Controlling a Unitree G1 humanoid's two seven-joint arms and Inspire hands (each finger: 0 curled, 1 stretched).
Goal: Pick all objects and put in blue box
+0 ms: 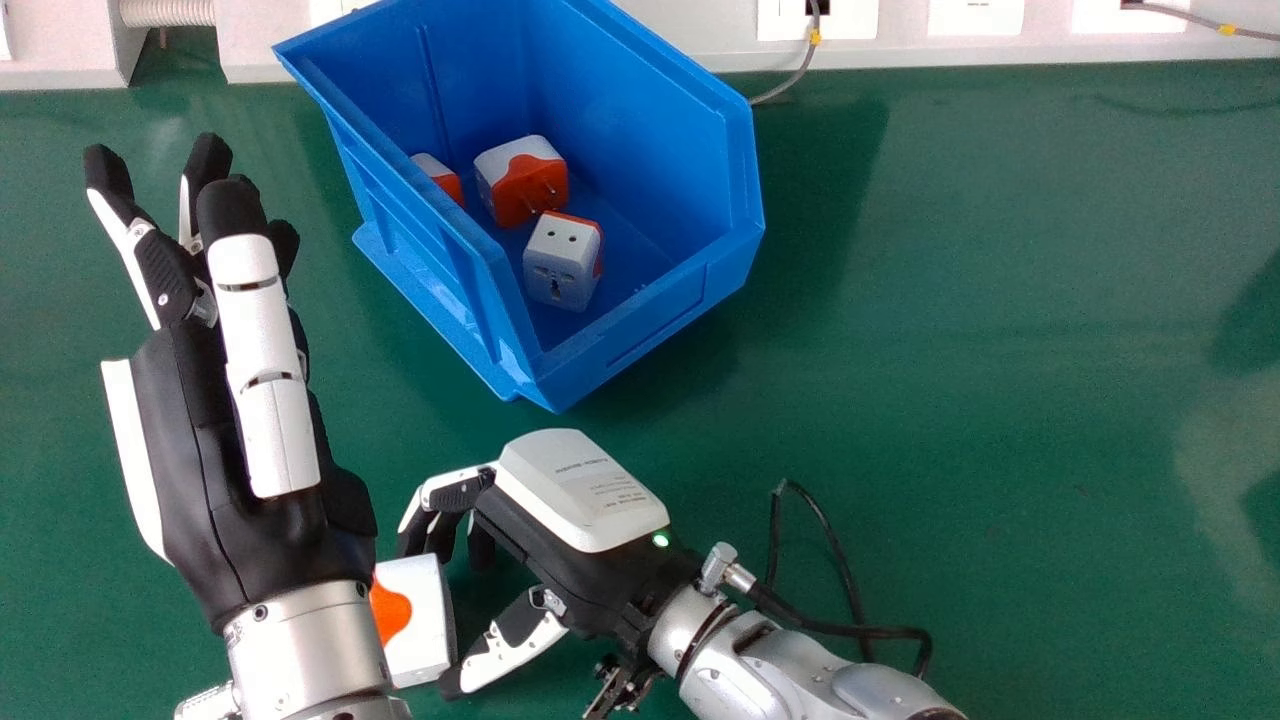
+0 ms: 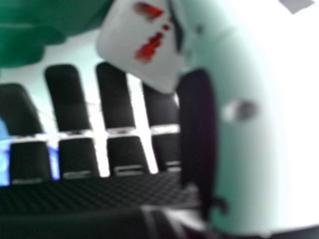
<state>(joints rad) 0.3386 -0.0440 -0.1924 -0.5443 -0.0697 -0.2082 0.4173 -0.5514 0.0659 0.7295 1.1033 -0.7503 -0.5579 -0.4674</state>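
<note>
Mostly white — one loose adapter (image 1: 427,600) — boxy, orange-patched.

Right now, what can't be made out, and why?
- Head view: most of one white-orange adapter, behind the blue plastic box's wall.
- Head view: part of the white-orange adapter outside, behind the silver left forearm.
- Right hand view: part of it, behind the thumb.

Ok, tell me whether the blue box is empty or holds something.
Not empty: three white and orange plug adapters show inside the blue box, with bare floor beside them.
</note>
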